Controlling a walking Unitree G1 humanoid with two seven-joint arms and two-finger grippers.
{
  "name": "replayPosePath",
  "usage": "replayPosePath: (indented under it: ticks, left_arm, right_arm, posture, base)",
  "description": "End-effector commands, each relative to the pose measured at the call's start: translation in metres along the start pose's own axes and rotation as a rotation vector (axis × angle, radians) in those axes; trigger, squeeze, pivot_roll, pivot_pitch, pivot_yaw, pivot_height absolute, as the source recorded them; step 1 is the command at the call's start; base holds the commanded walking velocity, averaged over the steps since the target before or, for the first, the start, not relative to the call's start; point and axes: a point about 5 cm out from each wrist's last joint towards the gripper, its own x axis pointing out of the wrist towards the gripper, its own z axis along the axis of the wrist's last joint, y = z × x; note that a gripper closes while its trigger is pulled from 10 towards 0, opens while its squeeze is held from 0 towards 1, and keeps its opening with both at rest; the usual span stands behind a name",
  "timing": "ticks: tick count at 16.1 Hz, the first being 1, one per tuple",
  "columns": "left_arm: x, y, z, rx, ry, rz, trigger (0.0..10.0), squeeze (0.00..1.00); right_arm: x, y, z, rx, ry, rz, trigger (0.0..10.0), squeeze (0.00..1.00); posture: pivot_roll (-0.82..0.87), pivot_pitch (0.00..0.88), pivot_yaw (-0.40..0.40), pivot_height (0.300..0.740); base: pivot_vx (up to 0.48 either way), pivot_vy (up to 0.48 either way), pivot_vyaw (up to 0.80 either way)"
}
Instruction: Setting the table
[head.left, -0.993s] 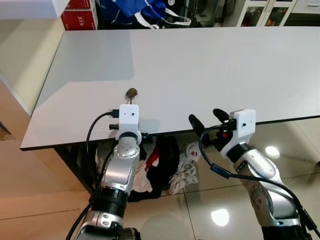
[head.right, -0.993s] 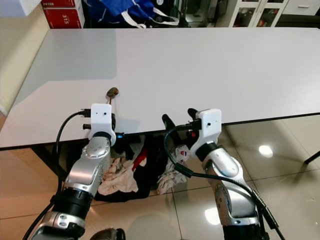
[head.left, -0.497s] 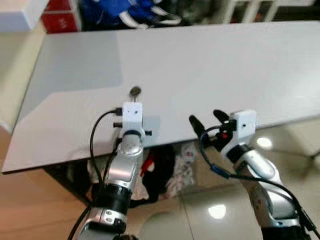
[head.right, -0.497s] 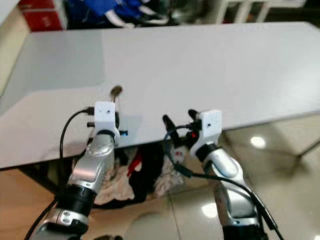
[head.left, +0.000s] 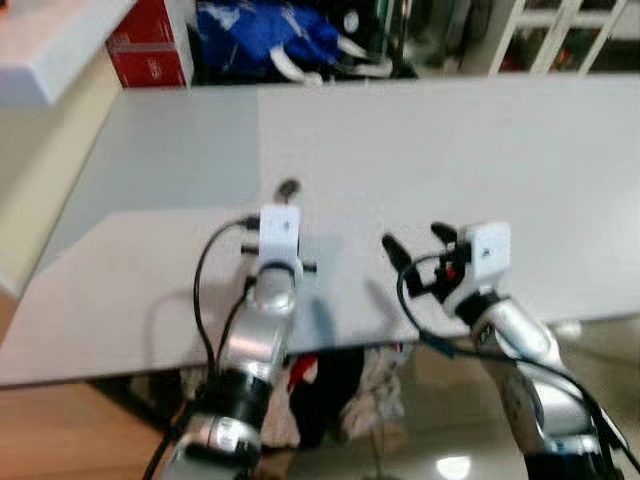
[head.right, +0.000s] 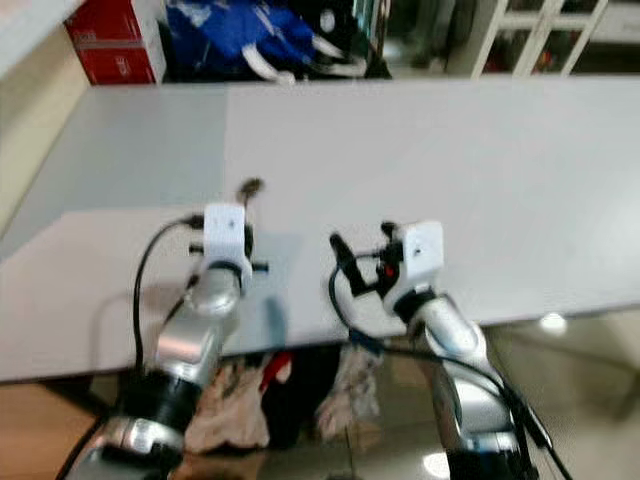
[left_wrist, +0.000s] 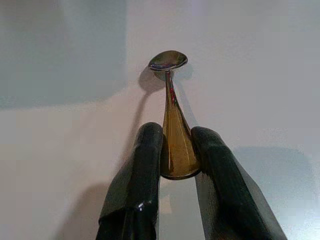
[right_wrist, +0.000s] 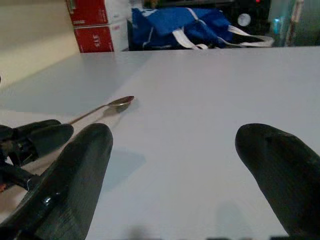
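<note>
Gripping the spoon (left_wrist: 171, 110) by the broad flat end of its handle, the left hand (left_wrist: 175, 165) has both black fingers (left_wrist: 142, 165) pressed against the metal, so this hand is clenched on the utensil. The spoon reaches out past the fingers toward twelve o'clock, its bowl close over the pale worktop (head.left: 480, 150) with a shadow right beside it; whether the bowl touches the surface cannot be told.

The spoon looks like polished metal (thin neck, small bowl), so I judge it light, rigid and not fragile, but slick. A hold at the wide handle end leaves the whole length cantilevered, and a smooth tapering handle could pivot or slide between rubbery pads if tilted. The wide end does give the fingers the most surface, and taking it there keeps them clear of the worktop when the bowl goes down.

The right hand (head.left: 415, 243) hovers over the near edge of the worktop, at about three o'clock from the left hand, fingers spread apart and holding nothing. In the right wrist view the spoon's bowl lies ahead of it, toward eleven o'clock. Beyond the far edge, at twelve o'clock, sit a blue bag (head.left: 265, 30) and red boxes (head.left: 150, 50).
</note>
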Motion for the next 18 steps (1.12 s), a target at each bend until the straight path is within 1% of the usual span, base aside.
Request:
replayPosePath:
  ticks: [1, 3, 5, 6, 7, 9, 11, 12, 13, 18]
  left_arm:
    - [0.001, 0.009, -0.005, -0.003, 0.016, 0.018, 10.0, 0.0]
    - [0.001, 0.012, -0.008, -0.013, 0.005, -0.014, 10.0, 0.0]
    - [0.002, 0.015, -0.011, 0.019, -0.01, -0.017, 10.0, 0.0]
    - [0.003, 0.014, -0.013, 0.034, -0.002, -0.01, 10.0, 0.0]
    - [0.004, 0.009, -0.014, 0.036, 0.001, -0.024, 10.0, 0.0]
    - [0.002, 0.007, -0.017, 0.045, 0.014, -0.034, 10.0, 0.0]
    - [0.001, 0.005, -0.022, 0.047, 0.029, -0.035, 10.0, 0.0]
    - [0.001, 0.002, -0.024, 0.035, 0.038, -0.047, 10.0, 0.98]
    - [0.001, 0.002, -0.025, 0.035, 0.042, -0.048, 10.0, 1.0]
    - [0.001, -0.008, -0.028, 0.025, 0.071, -0.056, 10.0, 1.0]
  right_arm:
    - [0.001, 0.005, 0.0, 0.0, -0.005, 0.009, 10.0, 0.0]
    - [-0.001, 0.003, -0.001, -0.014, -0.007, -0.004, 10.0, 0.0]
    - [-0.003, 0.001, -0.003, -0.021, -0.003, -0.011, 10.0, 0.0]
    - [-0.003, 0.001, -0.004, -0.027, 0.001, -0.011, 10.0, 0.0]
    - [0.0, 0.0, -0.005, -0.047, 0.02, -0.029, 10.0, 0.0]
    - [0.002, 0.001, -0.004, -0.075, 0.033, -0.01, 10.0, 0.0]
    - [0.003, 0.001, -0.005, -0.072, 0.036, 0.001, 10.0, 0.0]
    - [0.002, 0.0, -0.005, -0.069, 0.037, 0.0, 10.0, 0.0]
    - [0.001, 0.0, -0.005, -0.066, 0.04, 0.0, 10.0, 0.0]
    - [-0.001, 0.001, -0.007, -0.066, 0.05, 0.011, 10.0, 0.0]
  posture:
    - [-0.03, 0.056, -0.025, 0.74]
    - [-0.03, 0.053, -0.014, 0.74]
    - [-0.03, 0.045, -0.016, 0.74]
    - [-0.03, 0.042, -0.018, 0.74]
    - [-0.03, 0.039, -0.021, 0.74]
    - [-0.03, 0.037, -0.026, 0.74]
    - [-0.03, 0.037, -0.032, 0.74]
    - [-0.03, 0.038, -0.034, 0.74]
    - [-0.03, 0.04, -0.035, 0.74]
    - [-0.05, 0.045, -0.034, 0.74]
  base:
    - [0.0, 0.0, 0.0]
    - [0.0, 0.0, 0.0]
    - [0.0, 0.0, 0.0]
    - [0.0, 0.0, 0.0]
    - [0.0, 0.0, 0.0]
    - [0.0, 0.0, 0.0]
    - [0.0, 0.0, 0.0]
    - [0.0, 0.0, 0.0]
    - [0.0, 0.0, 0.0]
    - [0.0, 0.0, 0.0]
